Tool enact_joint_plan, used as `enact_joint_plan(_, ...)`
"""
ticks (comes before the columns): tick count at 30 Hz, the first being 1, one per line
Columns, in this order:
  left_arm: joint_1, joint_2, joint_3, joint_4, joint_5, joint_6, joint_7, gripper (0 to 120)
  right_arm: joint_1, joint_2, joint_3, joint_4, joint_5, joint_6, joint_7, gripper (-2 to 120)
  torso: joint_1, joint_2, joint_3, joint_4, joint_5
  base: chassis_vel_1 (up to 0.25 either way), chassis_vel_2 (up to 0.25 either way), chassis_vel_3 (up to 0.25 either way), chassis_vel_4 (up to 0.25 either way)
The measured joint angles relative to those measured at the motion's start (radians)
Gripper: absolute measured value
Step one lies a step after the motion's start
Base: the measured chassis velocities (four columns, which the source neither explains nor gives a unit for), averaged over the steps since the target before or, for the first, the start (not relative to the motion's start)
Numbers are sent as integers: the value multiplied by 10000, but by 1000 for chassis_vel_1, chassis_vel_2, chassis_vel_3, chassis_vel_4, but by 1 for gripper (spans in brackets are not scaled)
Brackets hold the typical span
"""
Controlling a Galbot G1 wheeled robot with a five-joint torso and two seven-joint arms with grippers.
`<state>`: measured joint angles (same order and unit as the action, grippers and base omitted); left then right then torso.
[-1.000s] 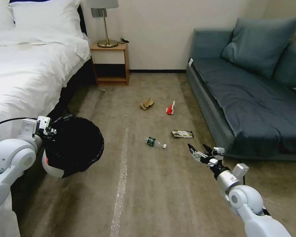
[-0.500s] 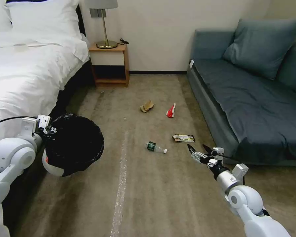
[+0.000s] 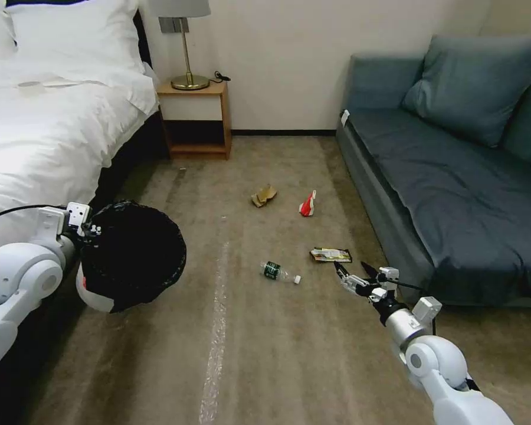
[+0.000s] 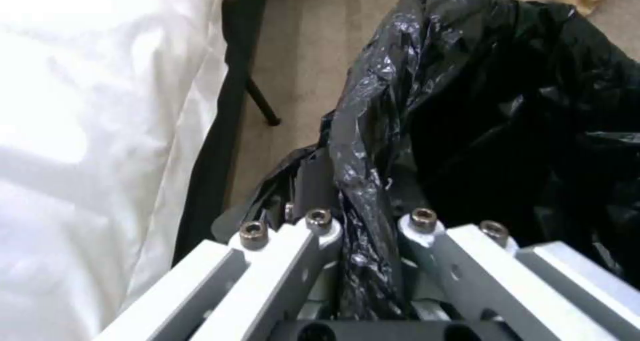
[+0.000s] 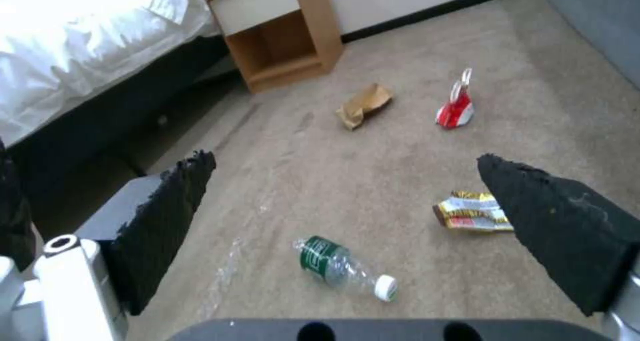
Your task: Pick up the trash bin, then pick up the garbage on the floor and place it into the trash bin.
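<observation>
**Left hand holds the bin; four pieces of garbage on the carpet**

Left hand, seen from the head, is clenched on the rim of the one trash bin, which hangs clear of the floor beside the bed, its mouth tipped toward the camera and draped in a black bag. Right hand hovers low over the carpet with its two fingers spread and nothing between them. Four pieces of garbage lie ahead: one clear bottle with a green label, nearest; one dark wrapper just beyond the right hand; one red-and-white packet; and one tan paper wad, farther off toward the nightstand. A sofa stands on the right.

Left wrist view: the left hand pinches a fold of the black liner between its jaws.

Right wrist view: the two black fingers stand wide apart, with the bottle on the carpet between them, its white cap on. The wrapper lies touching nothing, close by one finger. The printing on the label, wrapper and packet is too small to read.
</observation>
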<state>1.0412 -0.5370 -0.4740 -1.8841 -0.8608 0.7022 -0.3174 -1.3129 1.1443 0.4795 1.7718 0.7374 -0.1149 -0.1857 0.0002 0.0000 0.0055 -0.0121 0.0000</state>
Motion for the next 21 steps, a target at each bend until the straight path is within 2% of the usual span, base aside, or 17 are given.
enact_joint_plan(21,-66,-48,55,272,283,-208,454,4,67,298,-29,-268,-234,42,-77,100,0,0,0,0,0,-111,108,109,-115)
